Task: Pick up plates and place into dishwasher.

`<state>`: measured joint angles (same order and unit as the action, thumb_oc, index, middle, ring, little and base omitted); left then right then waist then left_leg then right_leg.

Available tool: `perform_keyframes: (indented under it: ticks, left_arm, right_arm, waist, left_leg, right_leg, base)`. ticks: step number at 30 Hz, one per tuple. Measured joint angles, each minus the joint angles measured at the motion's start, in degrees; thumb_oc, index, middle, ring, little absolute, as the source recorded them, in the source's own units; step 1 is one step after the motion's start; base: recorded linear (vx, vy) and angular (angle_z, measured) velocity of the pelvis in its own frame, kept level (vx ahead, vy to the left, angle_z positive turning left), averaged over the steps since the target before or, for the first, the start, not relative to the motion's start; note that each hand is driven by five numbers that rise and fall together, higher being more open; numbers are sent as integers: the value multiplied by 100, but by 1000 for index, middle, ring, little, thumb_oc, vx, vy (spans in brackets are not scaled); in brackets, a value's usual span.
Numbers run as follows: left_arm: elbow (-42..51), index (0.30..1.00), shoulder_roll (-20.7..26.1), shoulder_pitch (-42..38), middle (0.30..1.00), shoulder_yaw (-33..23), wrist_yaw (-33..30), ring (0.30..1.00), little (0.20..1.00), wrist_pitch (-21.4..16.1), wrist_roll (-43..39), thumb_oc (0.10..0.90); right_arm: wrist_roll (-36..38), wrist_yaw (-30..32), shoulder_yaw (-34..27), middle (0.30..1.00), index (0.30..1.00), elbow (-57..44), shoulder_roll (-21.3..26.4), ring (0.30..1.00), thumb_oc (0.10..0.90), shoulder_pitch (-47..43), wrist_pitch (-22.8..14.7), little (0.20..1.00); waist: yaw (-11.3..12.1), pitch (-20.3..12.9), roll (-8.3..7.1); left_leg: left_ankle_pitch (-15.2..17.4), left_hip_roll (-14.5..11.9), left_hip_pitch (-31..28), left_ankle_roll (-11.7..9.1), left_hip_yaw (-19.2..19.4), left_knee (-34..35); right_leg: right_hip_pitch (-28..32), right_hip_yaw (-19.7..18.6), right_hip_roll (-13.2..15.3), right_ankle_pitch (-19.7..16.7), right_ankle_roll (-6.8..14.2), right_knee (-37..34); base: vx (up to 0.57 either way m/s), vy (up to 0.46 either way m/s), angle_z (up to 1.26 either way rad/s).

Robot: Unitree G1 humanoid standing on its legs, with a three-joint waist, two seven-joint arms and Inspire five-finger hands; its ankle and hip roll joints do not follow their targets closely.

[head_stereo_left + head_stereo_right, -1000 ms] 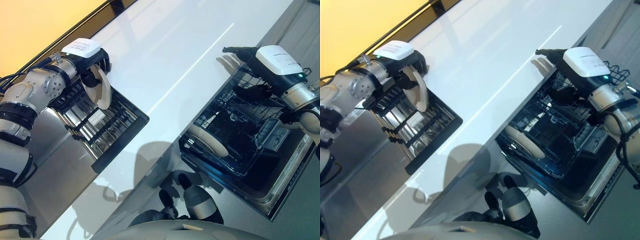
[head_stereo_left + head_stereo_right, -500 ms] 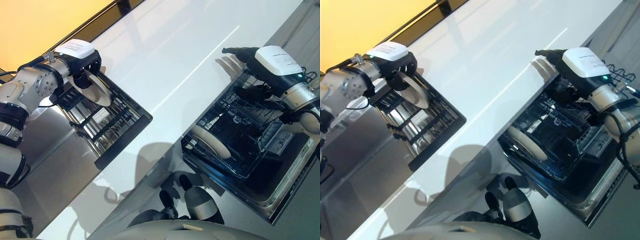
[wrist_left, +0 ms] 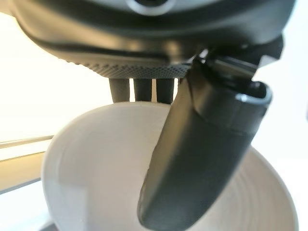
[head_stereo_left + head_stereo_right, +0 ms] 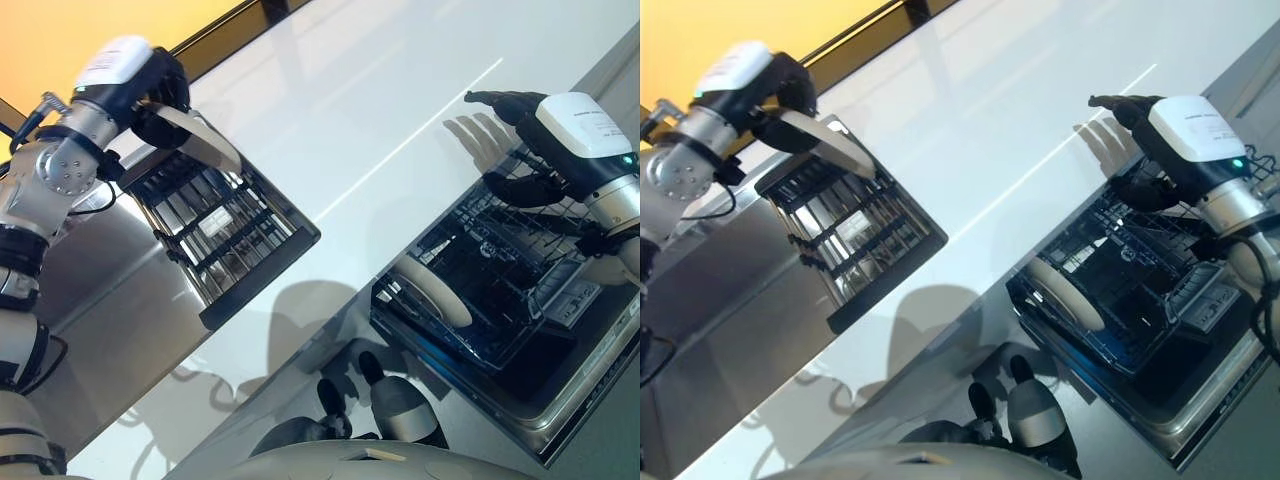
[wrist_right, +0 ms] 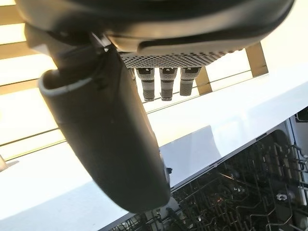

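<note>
We hold a plain off-white plate [image 4: 198,139] in our left hand [image 4: 150,90] — thumb across its face, fingers behind its rim — lifted clear above the black dish rack [image 4: 232,228] on the white counter [image 4: 350,90]. The plate carries no writing or pattern, only faint concentric rings. Our right hand [image 4: 530,150] hangs slack and holding nothing over the open dishwasher basket [image 4: 500,290], where a second plate [image 4: 432,290] stands on edge below it.

The right hand [image 5: 120,139], fingers straight and empty, hovers above the white tabletop [image 5: 192,139] beside the dishwasher rack [image 5: 250,192].
</note>
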<state>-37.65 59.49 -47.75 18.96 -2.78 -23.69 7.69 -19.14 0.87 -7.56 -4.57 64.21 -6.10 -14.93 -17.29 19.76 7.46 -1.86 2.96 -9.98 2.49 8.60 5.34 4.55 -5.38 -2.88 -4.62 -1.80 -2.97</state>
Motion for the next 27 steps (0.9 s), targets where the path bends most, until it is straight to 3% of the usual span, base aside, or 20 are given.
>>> perform_keyframes:
  ticks: [6,12,15,19,24,27]
  left_arm:
    - [159,300,-23,223,300,-197,-216,300,200,-8,-209,100]
    - [378,300,-23,521,300,-302,-383,300,200,-61,-214,100]
    - [742,300,-27,831,300,-450,-541,300,200,-268,-340,100]
    - [1528,300,-114,1057,300,-600,-737,300,200,-514,-556,100]
    - [2407,300,-436,1321,300,-980,-940,300,200,-703,-786,100]
    - [2627,300,-475,1317,300,-980,-963,300,200,-817,-787,100]
  right_arm:
    - [-2,-2,-48,900,900,145,-276,900,800,145,1,900]
    - [5,-3,-90,900,900,145,-280,900,800,191,-13,900]
    - [6,-3,-105,900,900,146,-296,900,800,216,-20,900]
    - [13,2,-105,900,900,273,-615,900,800,228,-17,900]
    - [251,134,-170,900,900,387,-1047,900,800,251,-8,900]
    - [293,147,-168,900,900,387,-1054,900,800,253,-8,900]
  waist:
    - [67,-124,-246]
    - [101,-130,-258]
    - [136,-135,-267]
    - [193,-200,-390]
    - [179,-212,-410]
    - [191,-214,-409]
  left_leg:
    - [-34,0,21,-3,-111,-1]
    - [-35,0,18,-2,-118,0]
    - [-35,-4,19,-3,-129,0]
    - [-43,-7,21,-16,-178,1]
    - [-50,-7,15,-24,-177,0]
    - [-60,-12,17,-39,-183,0]
  right_leg:
    - [15,115,15,0,-1,-2]
    - [27,122,18,-1,-2,-7]
    - [31,126,16,-3,-5,-10]
    - [35,141,9,1,0,-16]
    - [40,137,9,2,0,-21]
    - [57,141,7,-10,-17,-63]
  base:
    - [-45,4,10]
    - [-5,1,0]
    - [0,0,0]
    - [0,0,0]
    - [0,0,0]
    - [0,0,0]
